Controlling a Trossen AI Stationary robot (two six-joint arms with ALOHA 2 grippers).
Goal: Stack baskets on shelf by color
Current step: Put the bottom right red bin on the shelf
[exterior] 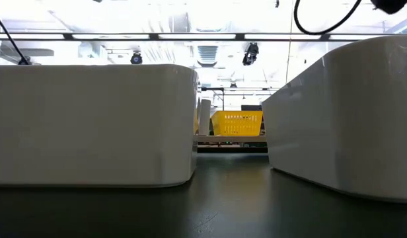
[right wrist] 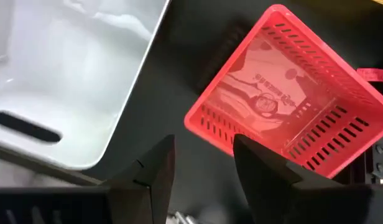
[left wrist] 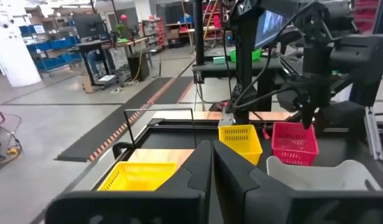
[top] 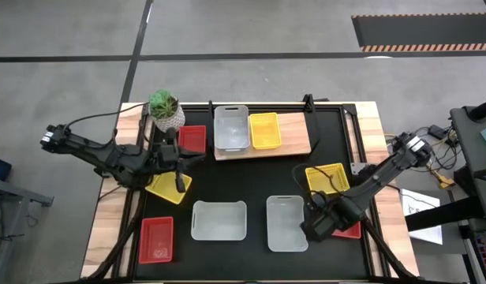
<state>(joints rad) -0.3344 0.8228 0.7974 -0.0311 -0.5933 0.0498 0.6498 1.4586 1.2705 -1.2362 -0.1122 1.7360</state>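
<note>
The wooden shelf point(top: 294, 136) carries a white basket point(top: 231, 128) and a yellow basket point(top: 264, 130). A red basket point(top: 192, 140) sits on the mat by the shelf's left end. Another yellow basket point(top: 166, 188), a red one point(top: 157, 239), two white ones point(top: 219, 220) point(top: 286, 223) and a third yellow one point(top: 326, 178) lie on the mat. My right gripper point(right wrist: 201, 168) is open just above the near wall of the last red basket point(right wrist: 285, 106), touching nothing. My left gripper point(left wrist: 211, 171) is shut and empty, held level above the mat's left side and pointing right.
A green plant in a white pot point(top: 166, 110) stands at the far left corner, close to my left arm. The two white baskets point(exterior: 91, 122) point(exterior: 349, 119) fill the low view, with the shelf's yellow basket point(exterior: 236, 123) between them. Bare mat point(top: 251, 177) lies mid-table.
</note>
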